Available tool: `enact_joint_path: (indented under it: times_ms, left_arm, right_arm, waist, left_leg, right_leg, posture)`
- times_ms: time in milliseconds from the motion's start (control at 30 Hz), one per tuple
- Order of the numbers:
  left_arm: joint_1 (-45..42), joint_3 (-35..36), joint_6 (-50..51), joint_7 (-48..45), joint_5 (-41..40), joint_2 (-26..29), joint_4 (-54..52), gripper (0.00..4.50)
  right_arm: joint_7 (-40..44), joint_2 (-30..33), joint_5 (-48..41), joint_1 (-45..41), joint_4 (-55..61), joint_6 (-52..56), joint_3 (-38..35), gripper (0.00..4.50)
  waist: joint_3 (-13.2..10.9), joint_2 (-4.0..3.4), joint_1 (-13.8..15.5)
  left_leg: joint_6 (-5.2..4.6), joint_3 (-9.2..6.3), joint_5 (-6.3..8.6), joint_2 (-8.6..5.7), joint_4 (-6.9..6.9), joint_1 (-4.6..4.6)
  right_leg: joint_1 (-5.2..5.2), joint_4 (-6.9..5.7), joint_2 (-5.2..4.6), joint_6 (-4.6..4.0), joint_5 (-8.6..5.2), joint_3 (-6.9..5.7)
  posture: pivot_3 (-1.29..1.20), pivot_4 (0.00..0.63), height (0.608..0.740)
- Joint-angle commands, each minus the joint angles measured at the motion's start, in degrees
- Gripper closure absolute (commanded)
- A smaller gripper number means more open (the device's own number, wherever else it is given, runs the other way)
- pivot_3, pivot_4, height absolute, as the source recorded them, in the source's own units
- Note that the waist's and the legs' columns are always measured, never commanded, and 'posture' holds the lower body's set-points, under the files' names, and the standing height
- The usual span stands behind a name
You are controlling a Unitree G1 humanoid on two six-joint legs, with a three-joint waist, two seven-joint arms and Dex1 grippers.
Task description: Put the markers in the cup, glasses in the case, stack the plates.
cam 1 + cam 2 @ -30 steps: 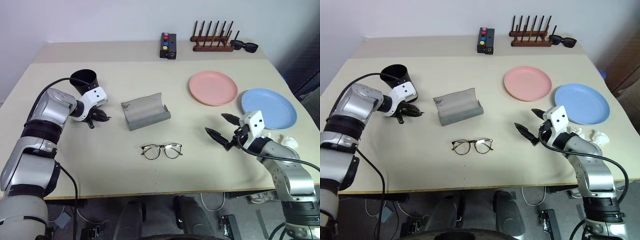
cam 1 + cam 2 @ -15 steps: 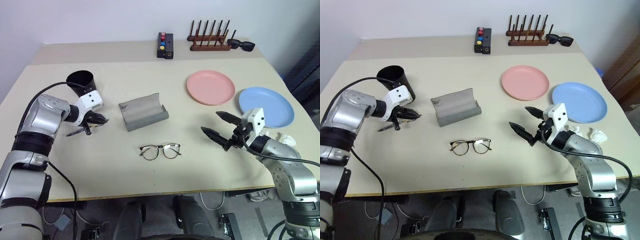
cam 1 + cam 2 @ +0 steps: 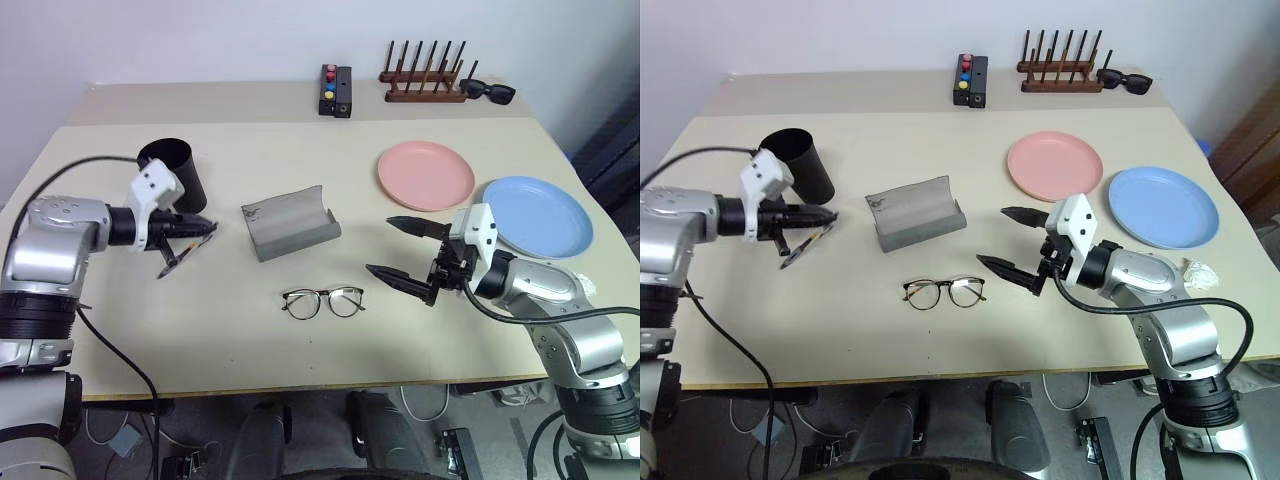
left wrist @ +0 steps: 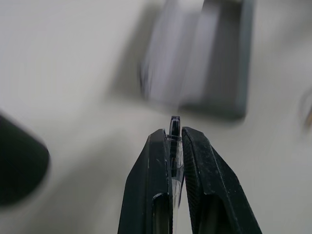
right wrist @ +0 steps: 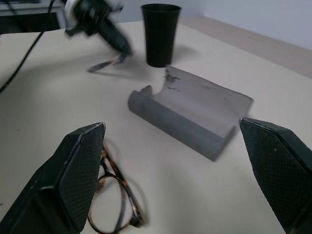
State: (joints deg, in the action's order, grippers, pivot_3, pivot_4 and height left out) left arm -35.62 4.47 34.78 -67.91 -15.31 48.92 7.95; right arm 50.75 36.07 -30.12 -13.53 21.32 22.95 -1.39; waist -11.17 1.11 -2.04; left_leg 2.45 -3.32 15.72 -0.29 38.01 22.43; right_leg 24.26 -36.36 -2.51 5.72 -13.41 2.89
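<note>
Black-tipped thin marker (image 3: pixel 180 250) is getting pinched in my left gripper (image 3: pixel 200 226), frame left beside the black tumbler (image 3: pixel 172 168); my right gripper (image 3: pixel 397 250) is hanging wide open, centre-right.

head eyes looking down over the table (image 3: pixel 300 340); wrist cameras sitting low and close, both sharing the grey case (image 5: pixel 195 117).
</note>
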Motion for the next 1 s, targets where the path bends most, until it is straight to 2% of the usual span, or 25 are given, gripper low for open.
enact_joint_path:
  times_ms: [33, 133, 233, 333, 467, 667, 800, 933, 1000]
  left_arm:
    - [-0.72, 6.2, 2.42, 4.1, -6.39, -2.72, -7.21, 4.43]
    - [-3.89, 9.54, 4.38, 10.24, -9.41, -6.07, -9.37, 4.43]
    - [-7.98, 13.33, -0.65, 18.25, -10.43, -11.0, -8.67, 4.43]
    - [-12.48, 14.14, -5.52, 27.64, -6.92, -14.33, -4.57, 4.43]
    - [-14.17, 11.98, -12.7, 34.61, -1.16, -14.97, 0.11, 4.43]
    - [-17.34, 13.18, -16.89, 40.59, -0.31, -16.05, 3.86, 4.43]
    - [-17.77, 12.08, -16.23, 40.13, -1.11, -15.91, 3.48, 4.43]
    - [-12.4, 5.36, -10.67, 30.6, -2.33, -13.63, -2.59, 4.43]
    - [-9.8, 2.09, -7.34, 27.01, -2.28, -11.84, -5.08, 3.89]
  right_arm:
    - [0.42, -0.2, 0.26, -0.59, 1.86, -1.28, 0.33, 0.0]
    - [0.49, -0.84, 0.97, -0.66, 1.37, -2.36, 1.13, 0.0]
    - [0.18, -1.83, 1.75, -0.84, 0.84, -3.37, 1.87, 0.0]
    - [-0.31, -3.2, 2.74, -0.89, 0.31, -4.52, 2.99, 0.0]
    - [-0.89, -4.64, 3.49, -1.11, 0.11, -5.04, 3.85, 0.0]
    - [-1.16, -5.47, 4.06, -0.97, -0.06, -5.38, 4.33, 0.0]
    - [-1.24, -5.73, 4.3, -1.07, -0.22, -5.3, 4.45, 0.0]
    - [-1.51, -6.14, 4.61, -1.43, -0.26, -5.0, 4.85, 0.0]
    - [-1.63, -6.2, 4.66, -1.57, -0.28, -4.87, 4.97, 0.0]
  waist:
    - [0.0, 0.01, 0.06]
    - [0.0, 0.01, 0.13]
    - [0.0, 0.01, 0.19]
    - [0.0, 0.01, 0.35]
    - [0.01, 0.0, 0.15]
    - [0.0, 0.02, 0.89]
    - [0.01, 0.02, 1.24]
    - [0.01, 0.01, 1.12]
    - [0.01, 0.01, 1.08]
  left_leg:
    - [0.0, 0.0, 0.0, 0.0, 0.0, 0.0]
    - [0.0, -0.01, 0.0, 0.0, 0.03, 0.01]
    - [0.0, -0.02, 0.0, -0.04, 0.05, -0.01]
    - [0.01, -0.02, 0.0, -0.07, 0.06, -0.01]
    - [0.01, 0.0, 0.0, -0.1, 0.05, -0.04]
    - [0.01, -0.01, -0.01, -0.14, 0.06, -0.02]
    - [0.01, -0.01, -0.01, -0.16, 0.06, -0.02]
    - [0.02, 0.0, -0.01, -0.19, 0.06, -0.02]
    - [0.02, 0.01, -0.01, -0.19, 0.05, -0.02]
  right_leg:
    - [0.0, 0.0, 0.0, 0.0, 0.0, 0.0]
    - [0.0, -0.01, 0.0, 0.0, 0.0, 0.0]
    - [0.0, -0.03, 0.03, 0.01, 0.01, -0.01]
    - [0.0, -0.03, 0.02, 0.01, 0.02, -0.01]
    - [0.0, -0.04, 0.02, 0.01, 0.02, 0.0]
    - [0.0, -0.04, 0.0, 0.01, 0.03, -0.01]
    - [0.0, -0.03, -0.01, 0.02, 0.04, -0.01]
    - [-0.01, -0.04, -0.03, 0.03, 0.04, -0.01]
    - [-0.01, -0.06, -0.04, 0.03, 0.04, 0.0]
  posture:
    - [0.0, 0.15, 0.735]
    - [0.0, 0.15, 0.735]
    - [0.0, 0.15, 0.735]
    - [0.0, 0.15, 0.735]
    - [0.0, 0.15, 0.735]
    - [0.0, 0.15, 0.735]
    - [0.0, 0.15, 0.735]
    - [0.0, 0.15, 0.735]
    - [0.0, 0.15, 0.735]
